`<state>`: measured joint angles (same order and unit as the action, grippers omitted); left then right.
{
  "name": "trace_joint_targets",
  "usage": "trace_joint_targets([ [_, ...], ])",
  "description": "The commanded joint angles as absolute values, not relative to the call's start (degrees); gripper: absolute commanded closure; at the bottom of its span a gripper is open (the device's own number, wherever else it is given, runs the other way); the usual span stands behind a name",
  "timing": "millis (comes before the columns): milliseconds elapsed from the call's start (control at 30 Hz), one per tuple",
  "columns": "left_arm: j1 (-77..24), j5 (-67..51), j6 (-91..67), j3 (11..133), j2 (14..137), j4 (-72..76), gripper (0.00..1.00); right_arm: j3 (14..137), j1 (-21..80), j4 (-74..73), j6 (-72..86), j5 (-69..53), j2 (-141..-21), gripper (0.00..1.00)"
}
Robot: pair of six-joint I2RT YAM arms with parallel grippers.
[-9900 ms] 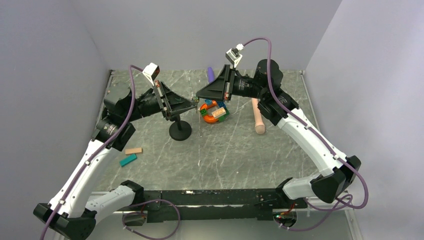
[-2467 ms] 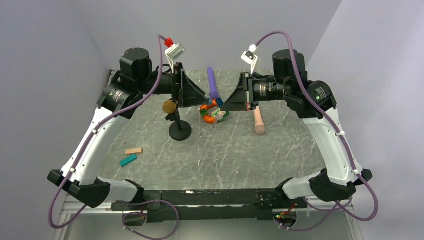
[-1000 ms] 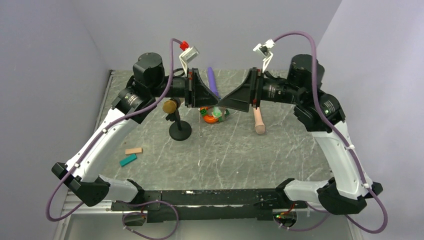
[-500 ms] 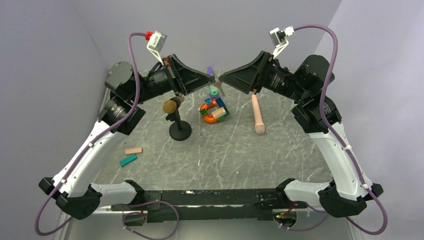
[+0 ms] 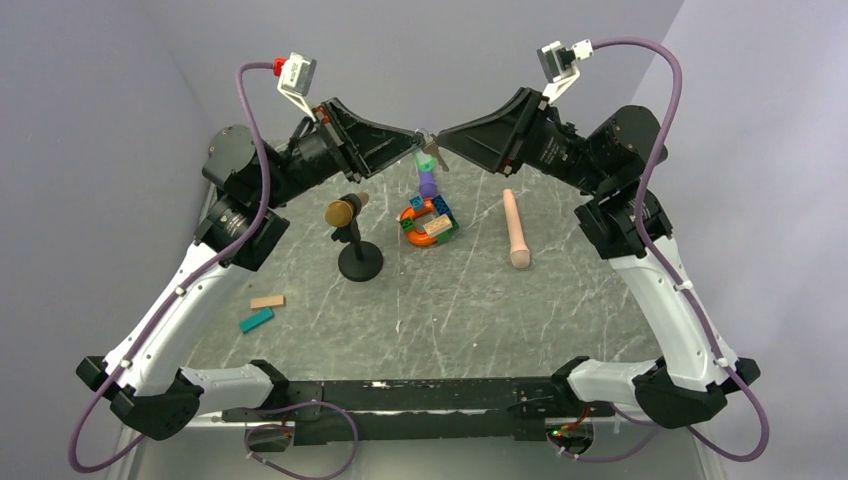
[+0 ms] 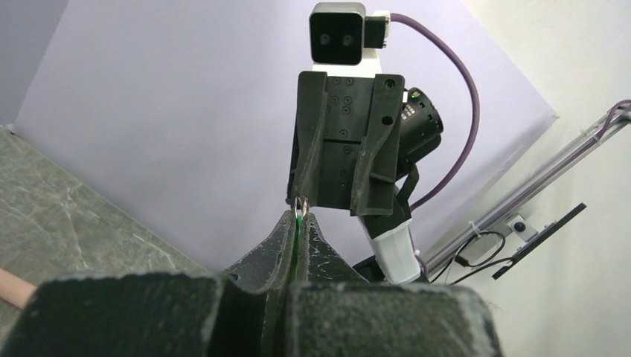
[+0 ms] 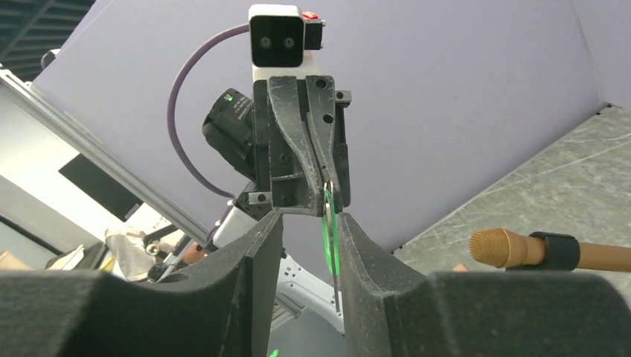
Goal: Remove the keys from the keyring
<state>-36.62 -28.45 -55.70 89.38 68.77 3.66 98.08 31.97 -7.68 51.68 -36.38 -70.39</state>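
Both arms are raised, with the fingertips meeting in the air above the back of the table. My left gripper [image 5: 417, 141] is shut on the thin bright-green key [image 6: 298, 236], seen edge-on between its fingers [image 6: 286, 232]. The small silvery keyring [image 6: 300, 206] sticks out at its tips. In the right wrist view the green key [image 7: 327, 223] and a slim metal blade [image 7: 336, 275] hang from the left gripper [image 7: 327, 199]. They hang between the spread fingers of my right gripper [image 7: 309, 217], close to its right finger [image 7: 356, 245]. My right gripper [image 5: 440, 138] is open.
A gold-headed microphone [image 5: 343, 212] stands on a black round base [image 5: 360, 263]. An orange ring with toy blocks [image 5: 428, 222] and a purple piece [image 5: 427, 185] lie below the grippers. A peach cylinder [image 5: 515, 230] lies to the right. Teal [image 5: 256, 320] and tan [image 5: 267, 301] blocks lie front left.
Both grippers have risen from well above the block pile to higher above it, tips close together. The left gripper carried the green key up; the right gripper's jaws now straddle it.
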Motion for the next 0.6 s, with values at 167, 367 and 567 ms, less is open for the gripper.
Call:
trace_joint_targets([
  [167,-36.86,-25.77,-57.73,90.03,67.71,8.62,1.00,99.12,31.96,-2.57,53.60,-38.13,-71.56,0.65],
  [367,-36.83,-26.35,-58.07,89.41,67.94,9.86,1.00,100.29,32.10,-2.93,53.23,-38.48,-72.68,0.71],
  [567,-36.84,-26.62,-57.57,89.29,68.21,9.83,1.00,101.57,32.16,-3.34,52.98,-38.49,-73.71,0.83],
])
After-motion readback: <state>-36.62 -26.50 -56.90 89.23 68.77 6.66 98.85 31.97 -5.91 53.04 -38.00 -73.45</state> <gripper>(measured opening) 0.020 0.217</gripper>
